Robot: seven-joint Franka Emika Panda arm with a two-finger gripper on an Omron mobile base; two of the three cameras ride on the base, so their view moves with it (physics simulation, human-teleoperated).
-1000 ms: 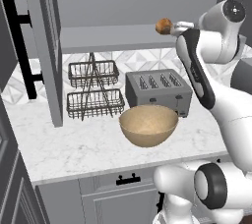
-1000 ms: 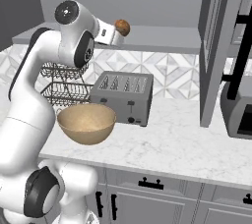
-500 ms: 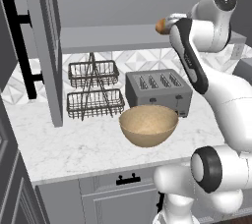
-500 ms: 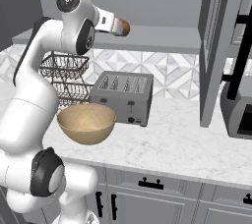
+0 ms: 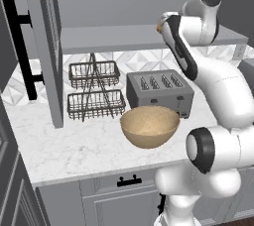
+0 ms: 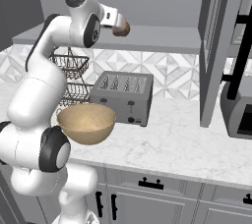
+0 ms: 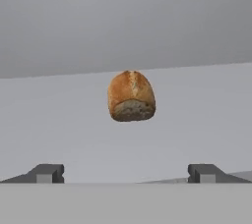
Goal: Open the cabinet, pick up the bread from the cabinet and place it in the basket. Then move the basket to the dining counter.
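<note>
Two finger tips of the gripper (image 7: 125,173) stand wide apart, holding nothing, the bread (image 7: 131,96) ahead on the cabinet (image 5: 149,36) shelf. Closing short could nudge the rounded loaf deeper, or pinch it off-centre so it slips.

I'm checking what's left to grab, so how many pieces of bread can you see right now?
1. The bread sits on the grey shelf inside the open cabinet, directly ahead of the gripper, whose fingers are apart. The arm may hide part of the shelf.

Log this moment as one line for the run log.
cabinet open | bread on shelf | gripper open, facing bread | basket on counter
</note>
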